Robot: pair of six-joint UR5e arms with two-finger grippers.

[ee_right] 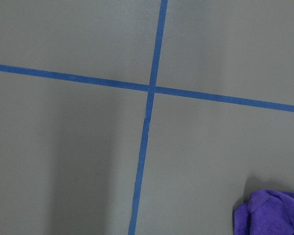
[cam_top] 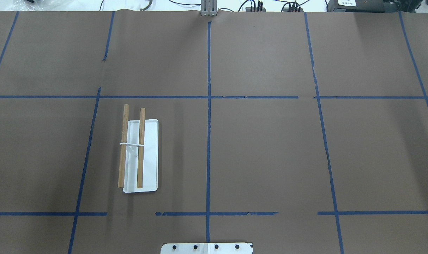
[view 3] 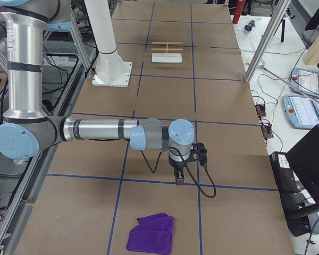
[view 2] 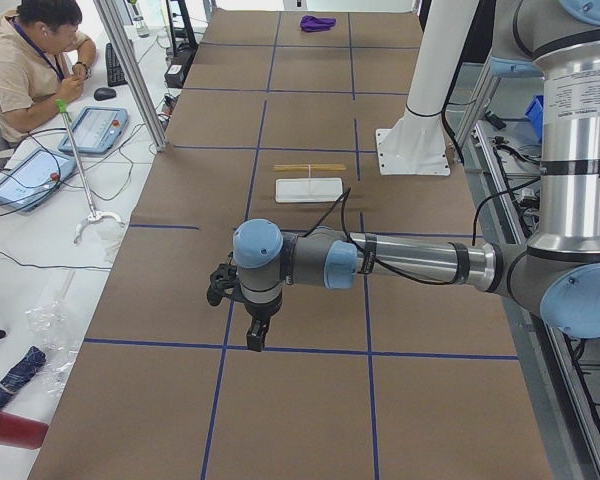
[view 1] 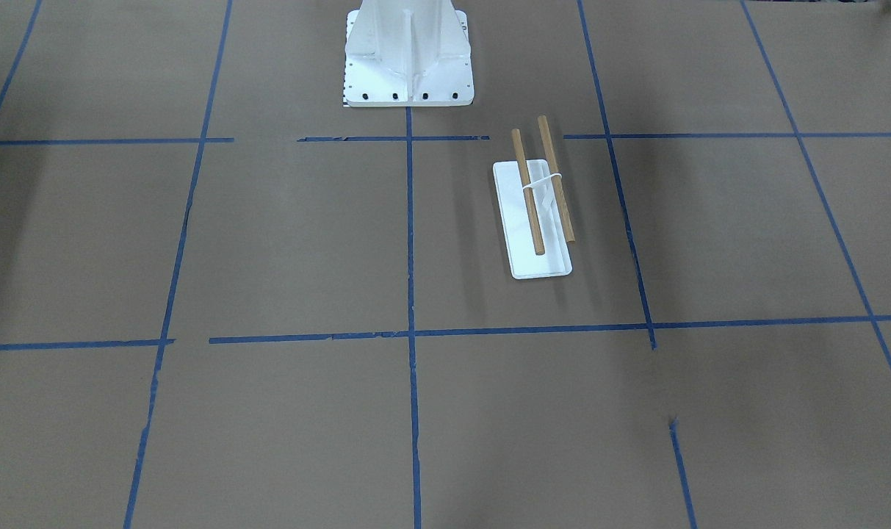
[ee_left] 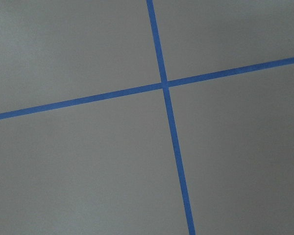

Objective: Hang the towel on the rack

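The purple towel [view 3: 150, 239] lies crumpled on the brown table at the robot's right end. It also shows in the exterior left view [view 2: 317, 22] and at the lower right corner of the right wrist view [ee_right: 274, 213]. The rack [cam_top: 150, 155], a white base with two wooden rods joined by a white band, stands on the robot's left half, and shows in the front view [view 1: 515, 235] and both side views [view 2: 308, 188] [view 3: 166, 58]. The left gripper [view 2: 256, 336] and the right gripper [view 3: 178, 177] hang over bare table, far from both. I cannot tell whether either is open or shut.
The large white bolted pedestal [view 1: 408, 59] stands at the robot's edge of the table, also in the overhead view [cam_top: 206, 248]. Blue tape lines cross the brown table. An operator [view 2: 30, 70] sits at a side desk with tablets and cables.
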